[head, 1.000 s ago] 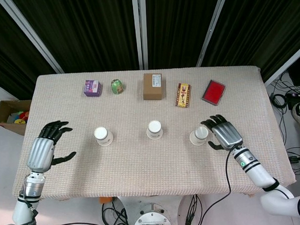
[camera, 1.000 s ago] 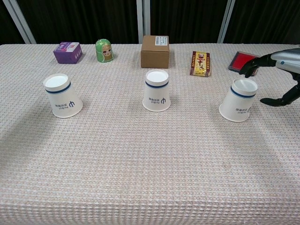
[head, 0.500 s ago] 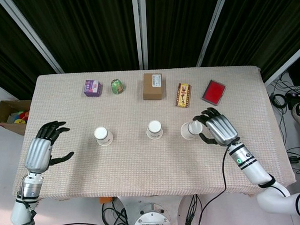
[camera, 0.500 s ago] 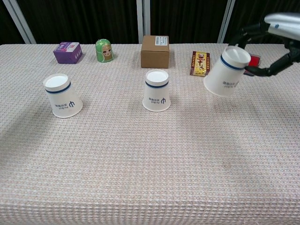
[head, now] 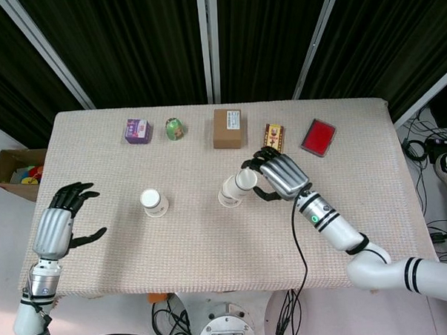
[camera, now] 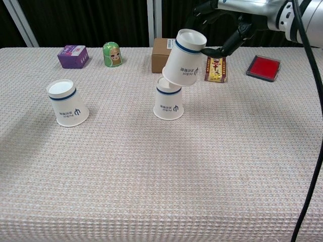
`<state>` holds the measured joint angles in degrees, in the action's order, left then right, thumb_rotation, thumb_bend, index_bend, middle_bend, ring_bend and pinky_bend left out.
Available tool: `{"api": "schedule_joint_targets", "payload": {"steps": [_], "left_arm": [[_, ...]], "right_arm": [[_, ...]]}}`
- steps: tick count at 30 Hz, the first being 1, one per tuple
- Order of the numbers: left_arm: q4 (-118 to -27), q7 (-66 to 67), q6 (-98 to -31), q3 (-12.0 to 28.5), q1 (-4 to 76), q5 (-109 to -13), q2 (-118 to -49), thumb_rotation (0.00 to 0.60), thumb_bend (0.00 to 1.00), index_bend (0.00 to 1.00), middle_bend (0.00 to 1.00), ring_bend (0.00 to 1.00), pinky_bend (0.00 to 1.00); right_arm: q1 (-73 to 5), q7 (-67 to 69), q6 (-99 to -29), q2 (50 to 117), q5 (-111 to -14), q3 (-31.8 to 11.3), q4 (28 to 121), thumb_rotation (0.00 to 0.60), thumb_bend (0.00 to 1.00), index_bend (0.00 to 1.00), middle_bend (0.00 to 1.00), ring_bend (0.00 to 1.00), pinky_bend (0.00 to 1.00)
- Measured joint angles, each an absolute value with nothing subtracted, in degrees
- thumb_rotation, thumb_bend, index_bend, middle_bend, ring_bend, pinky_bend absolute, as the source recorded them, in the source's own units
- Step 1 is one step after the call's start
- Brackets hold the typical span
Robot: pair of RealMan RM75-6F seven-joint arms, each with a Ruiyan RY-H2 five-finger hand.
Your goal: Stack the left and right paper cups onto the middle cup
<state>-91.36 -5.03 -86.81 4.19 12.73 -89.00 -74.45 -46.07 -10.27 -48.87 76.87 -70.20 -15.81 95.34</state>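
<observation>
Hovering tilted over the middle cup (camera: 168, 104), the right-hand paper cup (camera: 184, 57) is held by the right hand (head: 277, 174), fingers wrapped around its upper end, thumb on the near side as far as the chest view shows. Its open mouth is seen to overlap the middle cup's top on one side only, so the stack is not yet seated. A good finish, it is judged, calls for the held cup to be levelled and centred over the one below before it is lowered, and for the fingers to be released only once it has settled. If it is pushed down while tilted, the light middle cup could be knocked over. Over at the table's (head: 212, 242) near-left edge, the left hand (head: 57, 227) is spread and empty, well apart from the left cup (head: 154, 202), which stands untouched.
</observation>
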Motion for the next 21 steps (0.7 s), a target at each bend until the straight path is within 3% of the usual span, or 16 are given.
{"api": "schedule_joint_targets", "payload": {"steps": [15,18,21], "left_arm": [[-91.02,-4.99,-85.85,4.4,12.7,-88.48,-74.86,0.6,0.0,0.29,0.19,0.13,0.16],[-91.17,-4.96,-85.55,4.43,12.84,-88.52,-74.79,0.6,0.0,0.29,0.19,0.13,0.16],[-91.36,-5.12,-85.21,4.37,12.91,-88.51,-74.65,0.6,0.0,0.28,0.19,0.13,0.16]], "right_arm": [[-52.02,-15.94,-44.53,79.7,-62.47,-15.61,92.9,0.6,0.41,0.46,0.35,0.18,0.18],[-53.62,-18.01,-43.44,80.14,-60.39,-15.16,92.26,0.6,0.41,0.42,0.32,0.18,0.18],[-55.34,-20.53,-42.51,81.12,-57.86,-14.36,91.27,0.6,0.41,0.3,0.26,0.14,0.15]]}}
